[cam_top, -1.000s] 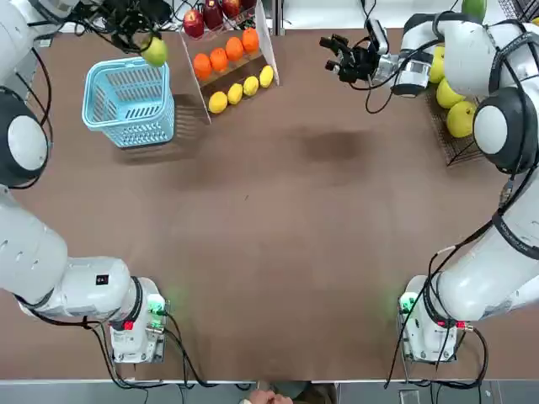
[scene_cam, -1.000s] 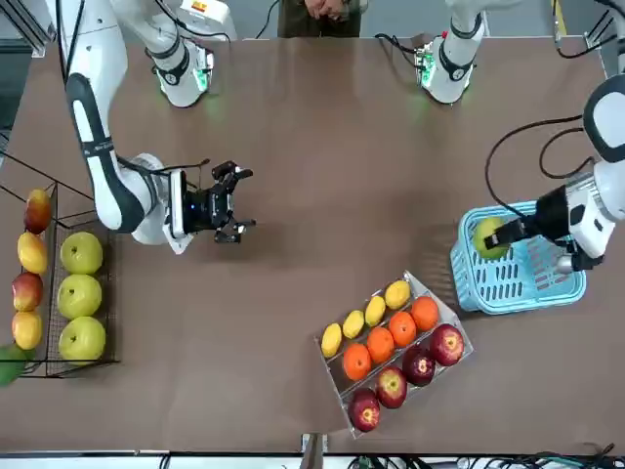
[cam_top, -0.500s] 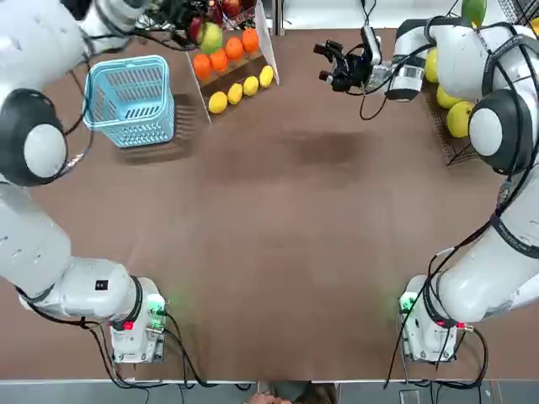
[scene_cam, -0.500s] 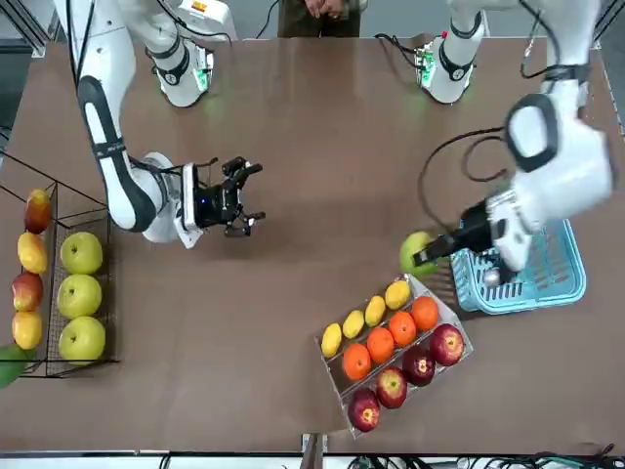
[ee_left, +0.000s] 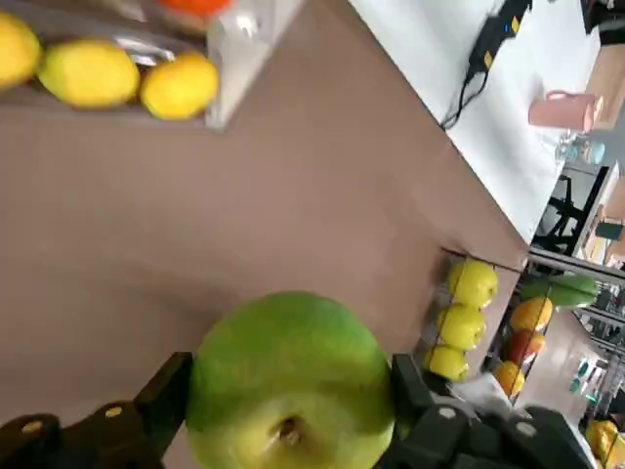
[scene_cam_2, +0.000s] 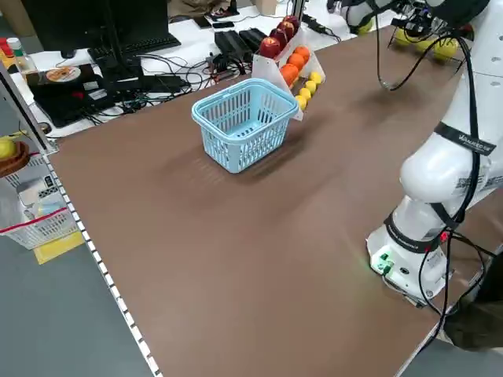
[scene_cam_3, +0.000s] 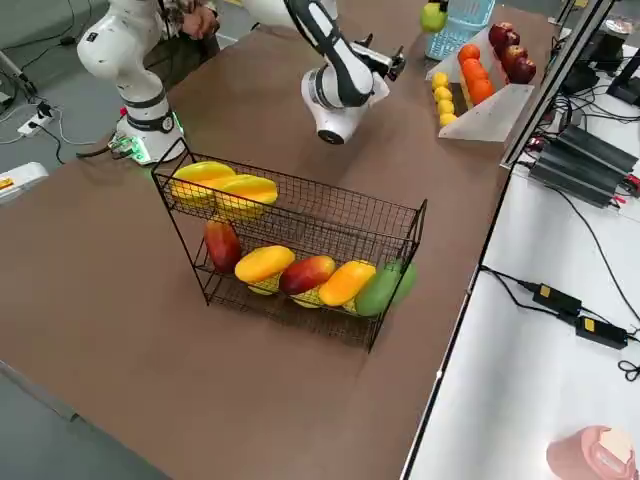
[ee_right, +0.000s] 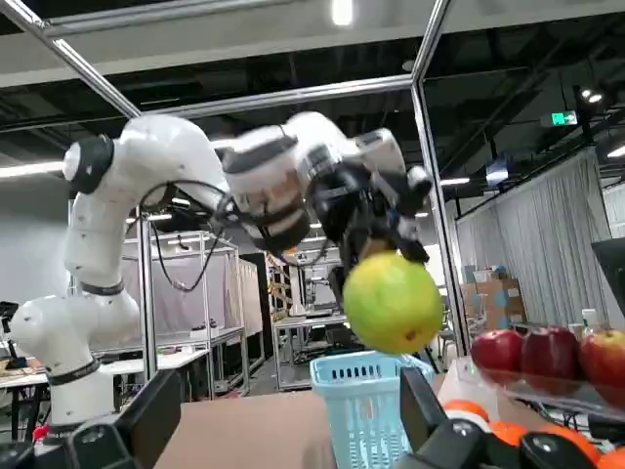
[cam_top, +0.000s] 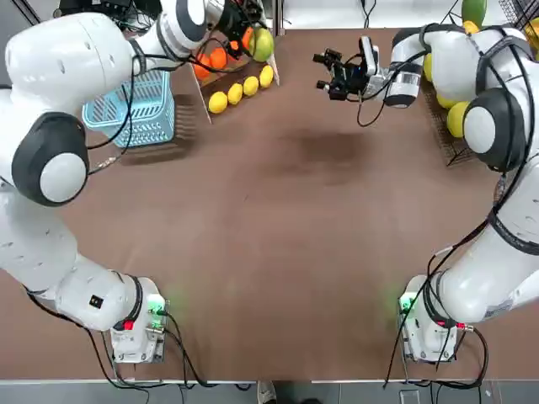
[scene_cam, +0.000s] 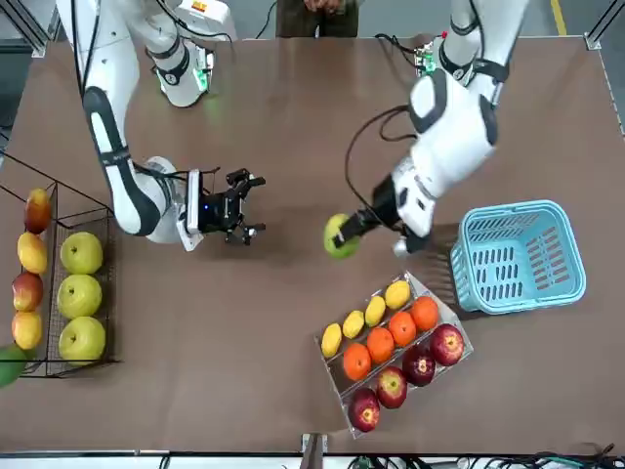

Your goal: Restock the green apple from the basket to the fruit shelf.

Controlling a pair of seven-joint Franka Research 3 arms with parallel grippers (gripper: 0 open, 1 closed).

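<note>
My left gripper is shut on the green apple and holds it in the air beside the white stand's right end, clear of the light blue basket. From the front, the apple hangs over the table between the basket and my right gripper. That gripper is open and points at the apple, about a hand's width away. The right wrist view shows the apple straight ahead. The black wire fruit shelf with yellow-green apples stands at the far right.
A white slanted stand with lemons, oranges and red apples sits between the basket and the apple. The shelf's upper tier holds mangoes. A person stands at the table's near edge. Cables and power bricks lie behind the table.
My left gripper carried the green apple from above the basket rightward past the white stand. My right gripper shifted a little toward it, staying open.
</note>
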